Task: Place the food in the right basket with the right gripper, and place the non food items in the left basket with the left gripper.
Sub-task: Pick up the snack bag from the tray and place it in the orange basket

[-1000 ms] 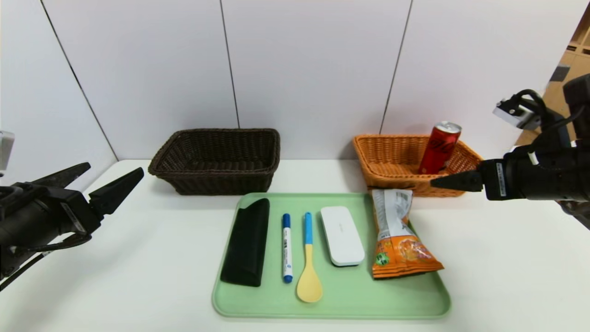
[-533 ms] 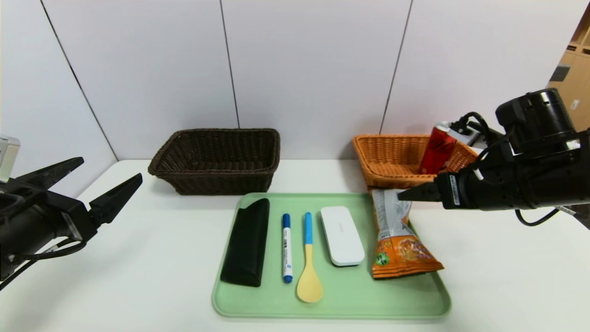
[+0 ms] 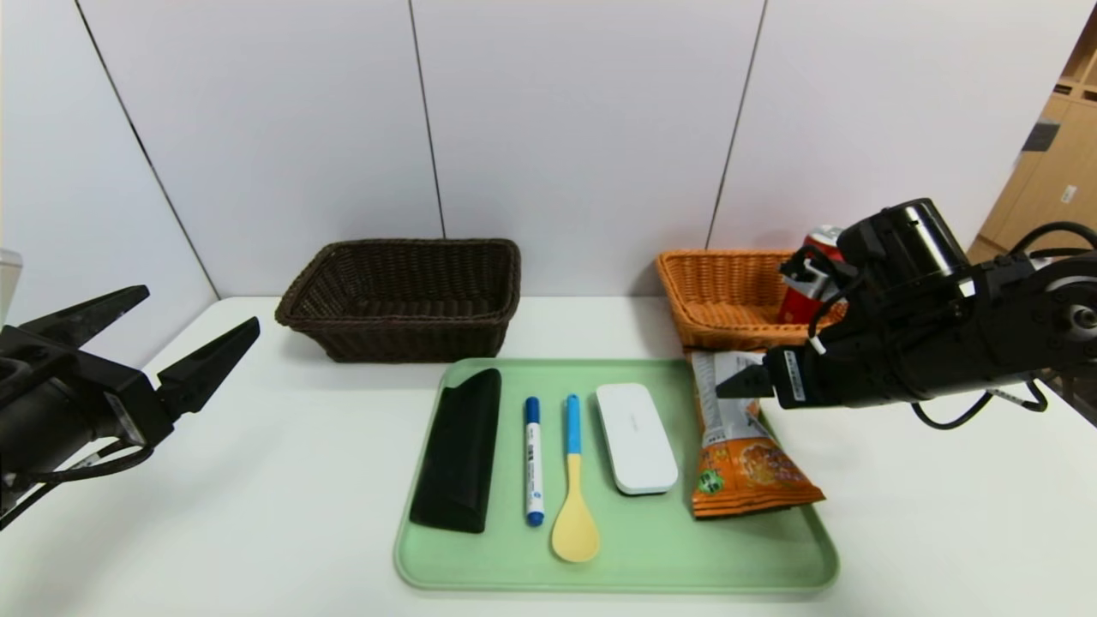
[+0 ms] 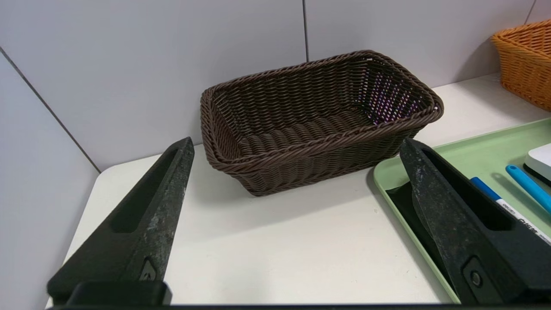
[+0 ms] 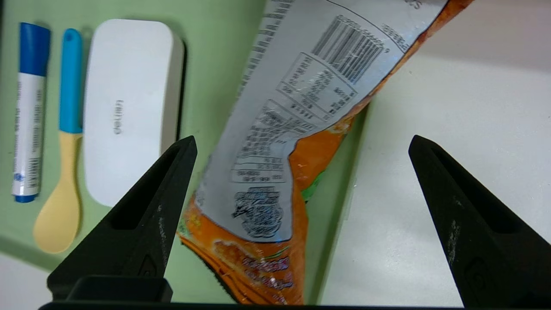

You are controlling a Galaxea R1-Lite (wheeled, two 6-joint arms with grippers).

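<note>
Bright even overhead light; soft short shadows; sharp focus; slight wide-angle edge distortion.

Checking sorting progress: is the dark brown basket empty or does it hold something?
Empty. The left wrist view shows the dark brown basket with only bare woven floor inside.

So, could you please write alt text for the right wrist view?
The open right gripper hovers over the snack bag, which lies silver side up across the edge of the green tray. Beside the bag lie a white case, a spoon and a marker.
</note>
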